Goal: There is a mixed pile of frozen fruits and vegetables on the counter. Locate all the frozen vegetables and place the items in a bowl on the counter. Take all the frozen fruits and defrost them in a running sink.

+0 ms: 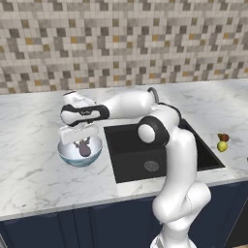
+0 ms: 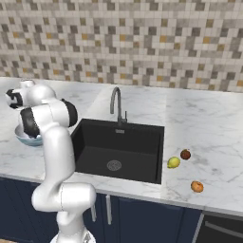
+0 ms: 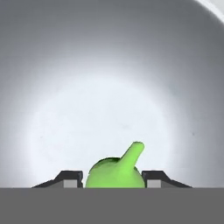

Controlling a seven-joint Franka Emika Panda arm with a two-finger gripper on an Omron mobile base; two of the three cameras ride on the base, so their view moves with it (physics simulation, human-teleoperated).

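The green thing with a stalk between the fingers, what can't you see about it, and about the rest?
- Green stalked piece: its lower part is cut off by the hand view's bottom edge; what food it is cannot be told.
- Pale blue-white glossy bowl: mostly hidden behind the white arm in the right base view.
- Three tiny pieces on the white marble counter: yellow-green, dark reddish, orange, too small to identify.

arm [image 1: 160,131]: bent far left | fingers [image 3: 70,178]: closed, pointing down
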